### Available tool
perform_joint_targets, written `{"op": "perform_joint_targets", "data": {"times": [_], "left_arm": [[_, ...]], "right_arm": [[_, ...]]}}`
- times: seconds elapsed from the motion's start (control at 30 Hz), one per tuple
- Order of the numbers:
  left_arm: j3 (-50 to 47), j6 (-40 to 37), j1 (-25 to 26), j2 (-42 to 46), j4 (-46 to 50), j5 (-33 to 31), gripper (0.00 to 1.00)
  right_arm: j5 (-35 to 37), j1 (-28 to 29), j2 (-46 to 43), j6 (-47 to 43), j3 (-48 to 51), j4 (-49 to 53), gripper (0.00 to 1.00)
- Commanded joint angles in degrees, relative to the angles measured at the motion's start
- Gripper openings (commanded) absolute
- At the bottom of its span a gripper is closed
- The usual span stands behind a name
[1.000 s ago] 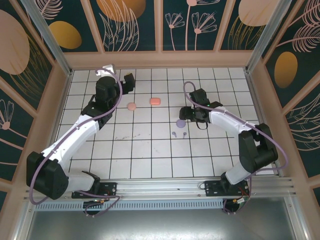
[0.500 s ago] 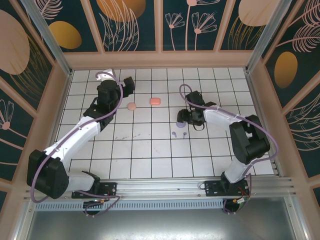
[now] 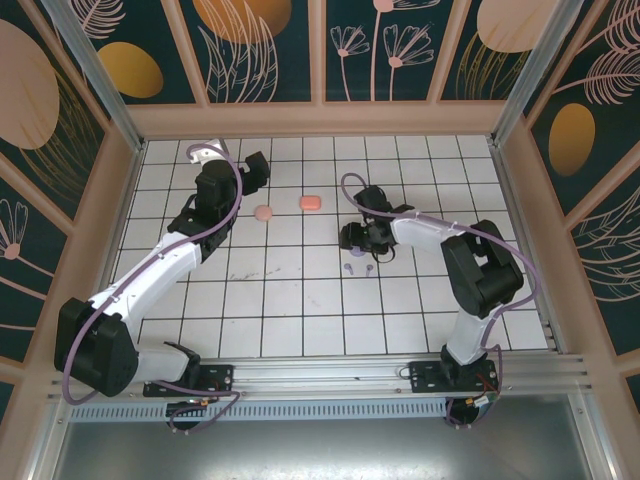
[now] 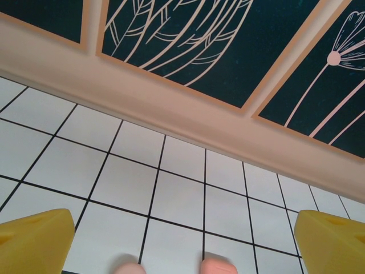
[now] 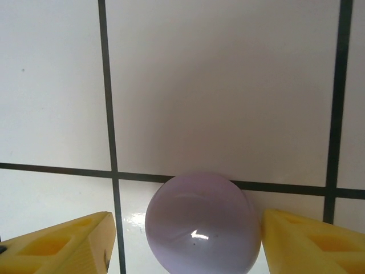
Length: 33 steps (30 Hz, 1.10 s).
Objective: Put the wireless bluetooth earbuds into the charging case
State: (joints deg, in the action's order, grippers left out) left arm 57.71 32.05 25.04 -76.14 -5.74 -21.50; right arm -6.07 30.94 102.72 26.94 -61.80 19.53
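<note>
Between the right gripper's (image 5: 188, 218) fingers, the purple case (image 5: 199, 222) is cut off by the bottom edge; seen from above, that gripper covers it. Two purple buds (image 3: 348, 268) beside the gripper are too small to make out. Between the left gripper's (image 4: 183, 220) fingers, two blurred pinkish blobs (image 4: 219, 266) are cropped.

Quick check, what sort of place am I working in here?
Probably an enclosed tabletop robot cell, not a home: white gridded table, leaf-patterned wall panels, aluminium mounting rail along the near edge.
</note>
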Motion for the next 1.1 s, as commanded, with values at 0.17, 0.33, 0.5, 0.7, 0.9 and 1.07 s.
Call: {"op": "perform_joint_targets", "data": {"times": [0.17, 0.33, 0.5, 0.7, 0.9, 1.07], "left_arm": [[-0.1, -0.5, -0.2, -1.1, 0.4, 1.1, 0.99], [0.0, -3.6, -0.2, -1.4, 0.1, 3.9, 0.99], [0.3, -5.3, -0.2, -1.4, 0.4, 5.0, 0.99], [0.2, -6.3, -0.2, -0.9, 0.0, 5.3, 0.99], [0.1, -7.3, -0.2, -0.9, -0.1, 6.6, 0.99], [0.1, -7.4, -0.2, -1.1, -0.5, 6.8, 0.99]], "right_arm": [[3.6, 2.1, -2.9, 1.2, -1.3, 3.2, 0.68], [8.8, 2.6, -2.4, -4.0, -6.0, 7.9, 0.71], [11.7, 3.0, 2.3, -10.9, -11.9, 13.2, 0.73], [9.0, 3.1, 6.2, -15.1, -15.0, 15.0, 0.73], [9.7, 3.0, 8.6, -17.9, -15.5, 16.4, 0.73], [9.1, 3.1, 9.8, -18.4, -15.4, 16.3, 0.71]]}}
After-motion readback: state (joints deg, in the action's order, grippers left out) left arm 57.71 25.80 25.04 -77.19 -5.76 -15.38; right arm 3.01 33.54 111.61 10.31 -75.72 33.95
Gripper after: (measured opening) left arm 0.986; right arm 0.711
